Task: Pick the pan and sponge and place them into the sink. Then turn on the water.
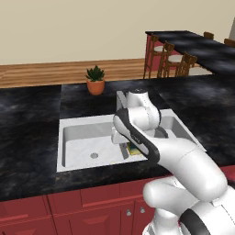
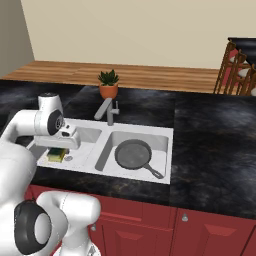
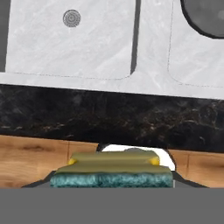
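Observation:
The sponge (image 3: 111,173), dark green over yellow, sits between my fingertips at the bottom of the hand view. My gripper (image 2: 57,149) is shut on it and hangs over the counter's front edge, in front of the left basin of the white marbled sink (image 2: 102,131). The sponge (image 1: 134,150) peeks out under the hand, partly hidden by the arm. The dark round pan (image 2: 133,153) lies flat in the right basin with its handle toward the front right. In the hand view, the pan's edge (image 3: 205,17) shows at the top right and the left basin's drain (image 3: 71,18) at the top left.
The grey faucet (image 2: 109,111) stands behind the divider between the basins. A potted plant (image 2: 108,83) sits on the black counter (image 2: 210,150) behind it. Red cabinets run below the counter's front edge. Wooden stools (image 1: 167,59) stand by a far counter.

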